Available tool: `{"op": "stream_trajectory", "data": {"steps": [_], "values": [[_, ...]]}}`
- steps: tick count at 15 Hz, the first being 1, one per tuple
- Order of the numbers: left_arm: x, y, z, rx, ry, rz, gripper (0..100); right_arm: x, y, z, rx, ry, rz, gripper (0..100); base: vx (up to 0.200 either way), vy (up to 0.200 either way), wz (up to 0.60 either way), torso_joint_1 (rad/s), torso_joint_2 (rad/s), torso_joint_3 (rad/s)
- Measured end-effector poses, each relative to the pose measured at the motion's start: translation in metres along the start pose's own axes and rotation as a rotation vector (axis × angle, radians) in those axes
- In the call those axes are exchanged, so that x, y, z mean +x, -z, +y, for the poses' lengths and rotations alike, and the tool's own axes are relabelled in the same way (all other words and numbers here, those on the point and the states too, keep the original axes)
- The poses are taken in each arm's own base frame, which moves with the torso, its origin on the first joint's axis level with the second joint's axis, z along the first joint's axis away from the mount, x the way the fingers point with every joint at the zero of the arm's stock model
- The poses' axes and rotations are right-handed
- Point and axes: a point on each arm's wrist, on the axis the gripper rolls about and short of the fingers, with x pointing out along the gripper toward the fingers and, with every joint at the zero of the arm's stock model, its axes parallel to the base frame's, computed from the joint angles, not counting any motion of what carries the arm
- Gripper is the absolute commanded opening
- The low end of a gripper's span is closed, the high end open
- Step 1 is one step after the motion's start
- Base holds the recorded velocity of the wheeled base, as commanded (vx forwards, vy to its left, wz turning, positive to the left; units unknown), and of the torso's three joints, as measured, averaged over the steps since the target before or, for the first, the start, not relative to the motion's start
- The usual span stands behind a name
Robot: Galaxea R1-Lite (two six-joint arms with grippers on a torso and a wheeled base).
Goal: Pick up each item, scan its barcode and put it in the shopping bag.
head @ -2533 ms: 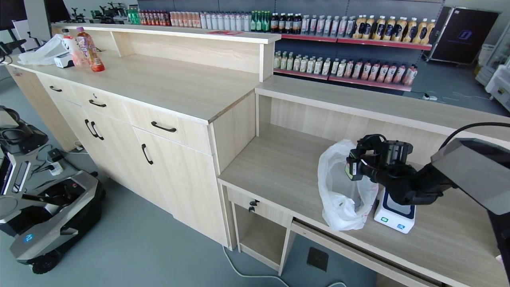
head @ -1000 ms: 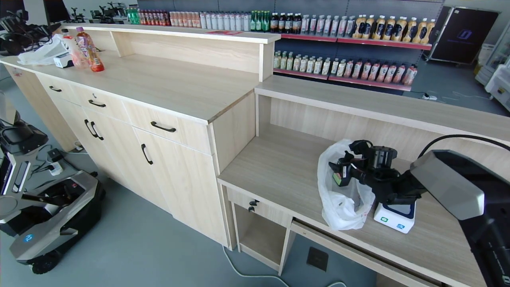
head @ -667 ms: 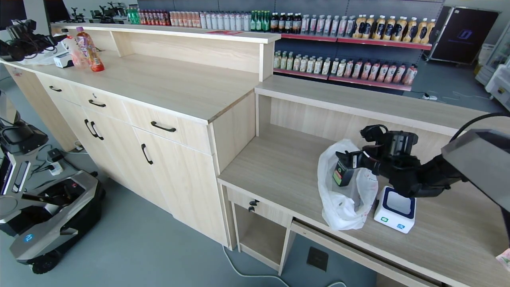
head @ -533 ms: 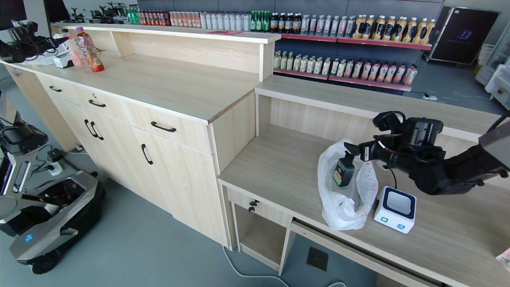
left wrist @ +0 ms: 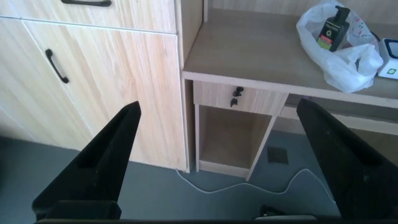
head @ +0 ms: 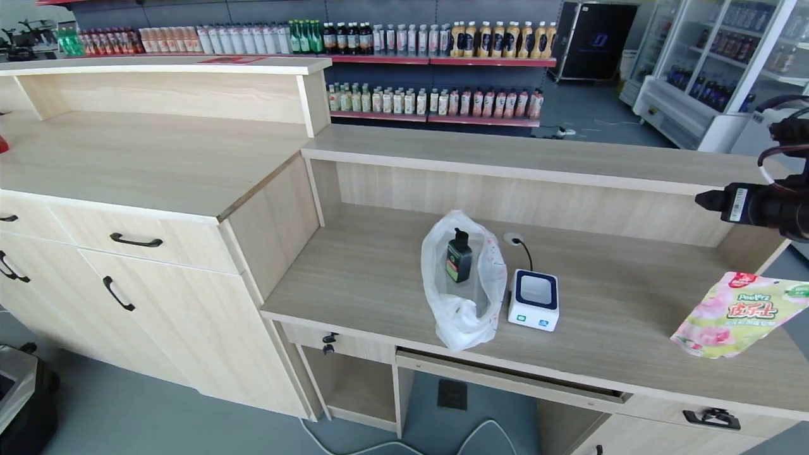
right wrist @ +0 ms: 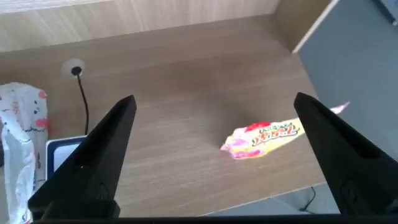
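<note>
Your right gripper (head: pixel 717 201), spread open and empty, sits at the frame's right edge, above the pink pouch (head: pixel 736 314) lying on the counter at lower right, its length slanting toward the upper right.

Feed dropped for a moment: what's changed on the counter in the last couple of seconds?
The right gripper lowered the dark bottle into the shopping bag, let go and pulled away to the right; it is now open. The head camera also panned right. The shopping bag and scanner stayed put.
</note>
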Motion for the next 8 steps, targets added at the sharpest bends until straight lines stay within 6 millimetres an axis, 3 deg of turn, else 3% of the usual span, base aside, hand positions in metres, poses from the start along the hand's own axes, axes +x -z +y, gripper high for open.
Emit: {"op": "stream_trajectory", "data": {"steps": [3,8], "values": [[0.0,0.0,0.0,0.0,0.0,-0.001,100,0.01,-0.018,-0.012,0.362,0.128,0.137,100,0.0,0.0,0.0,0.063,-0.14,-0.06],[0.0,0.0,0.0,0.0,0.0,0.0,100,0.086,0.024,-0.039,0.541,0.159,0.249,100,0.0,0.0,0.0,0.006,-0.01,-0.007]]}}
